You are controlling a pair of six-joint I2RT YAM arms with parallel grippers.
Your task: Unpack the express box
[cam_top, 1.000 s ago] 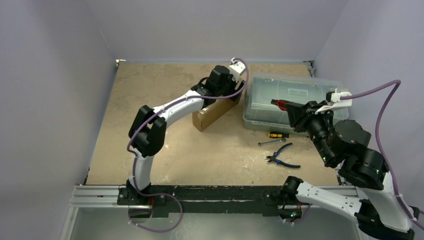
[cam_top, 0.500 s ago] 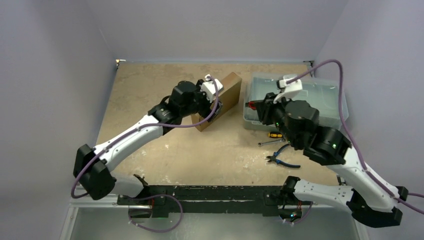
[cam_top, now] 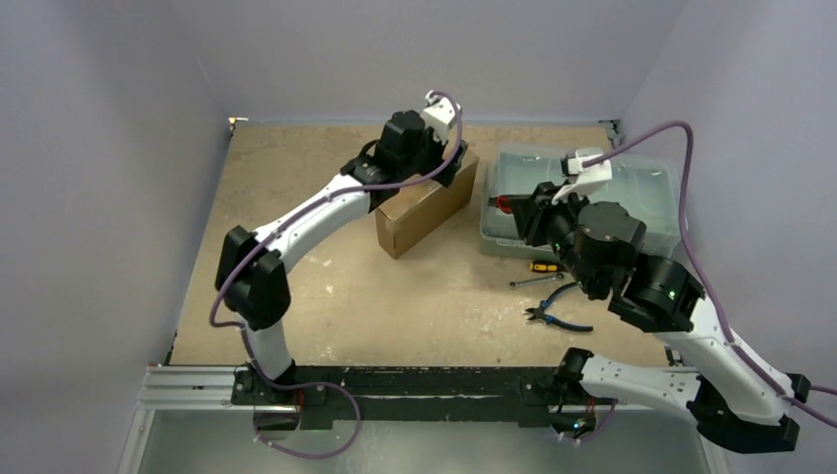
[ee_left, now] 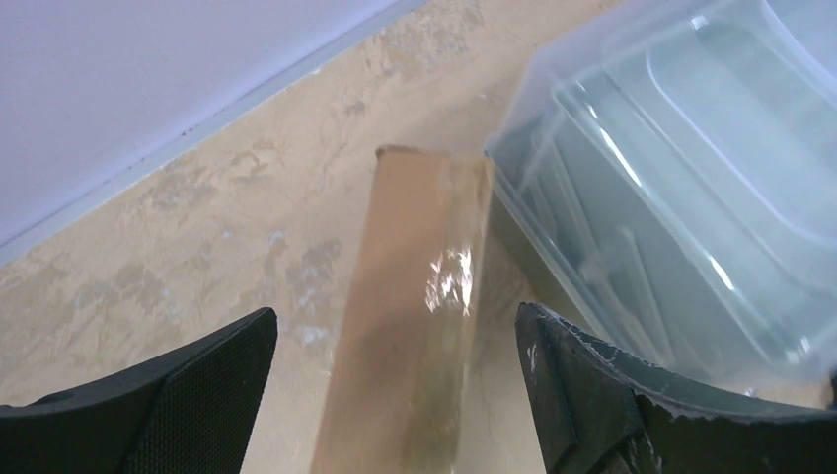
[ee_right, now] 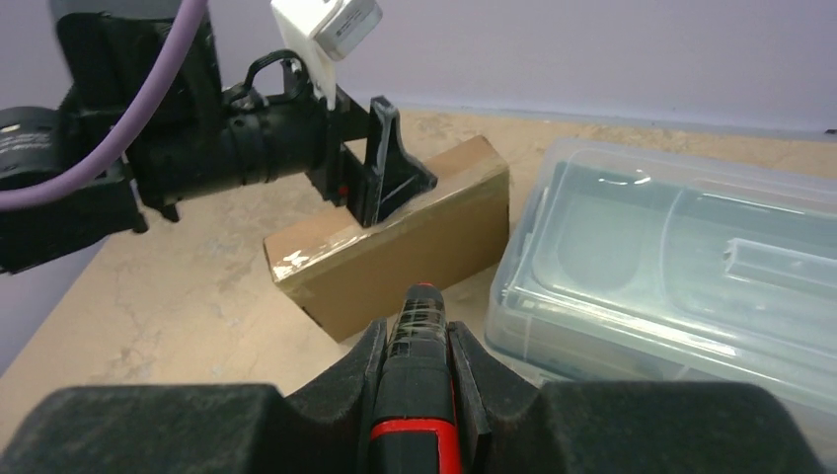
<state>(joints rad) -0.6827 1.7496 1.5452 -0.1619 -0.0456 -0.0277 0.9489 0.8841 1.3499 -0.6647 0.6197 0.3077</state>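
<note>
**Box on edge, open jaws astride it, tool gripped on the right**

Express box point(cam_top: 422, 205) up on one long narrow side on the bench point(cam_top: 266, 158), running from near-left to far-right. Closed, with clear tape glinting along the upward-facing edge. Far end just beside the clear plastic lidded bin point(cam_top: 592, 193), whose lid is on.

Left arm point(cam_top: 316, 212) arches over the far half of the box from the left. Left jaws spread wide with nothing between them but the box's taped top. In the left wrist view one finger point(ee_left: 168, 395) shows to each side of that brown strip, both clear of the cardboard. Seen from the right wrist, one of these fingers point(ee_right: 387, 173) stands over the taped top, about midway along the box.

Right arm point(cam_top: 632, 272) hangs above the near-left corner of the bin. Right jaws closed tight on a black-and-red tool point(ee_right: 418, 375), gripped round the handle. Dark front end aimed at the box's broad side and apart from it. Perhaps a cutter, but the tip is too blurred to name.

Lying on the bench in front of the bin, nearer the arm bases: a small yellow-and-black screwdriver point(cam_top: 546, 266), a silver spanner point(cam_top: 533, 281) just beside it, and blue-handled pliers point(cam_top: 559, 316) closest to the bases. All three well apart from the box.
</note>
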